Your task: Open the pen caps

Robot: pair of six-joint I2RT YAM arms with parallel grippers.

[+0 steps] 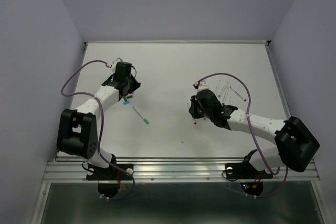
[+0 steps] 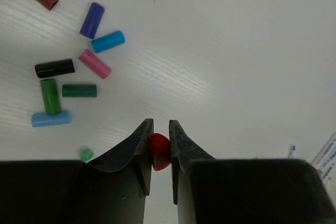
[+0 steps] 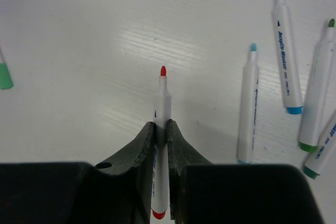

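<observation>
A: State of left gripper (image 2: 160,128)?
B: Clamped on red cap (image 2: 159,149), over the table (image 2: 236,51), near 8 loose pen caps (image 2: 95,63). The right gripper (image 3: 161,128) pinches red-tipped pen (image 3: 163,103) mid-barrel.
A: Handling?
B: Probably light, stiff, slick plastic. Grip across the middle.

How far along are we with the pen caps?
Done: loose caps lie clustered near the left pincer; bare-tipped pens lie beside the right pincer. In hand: left holds the red cap, right holds the red pen, already apart. Left: one green-ended pen mid-table, seemingly still capped.
</observation>
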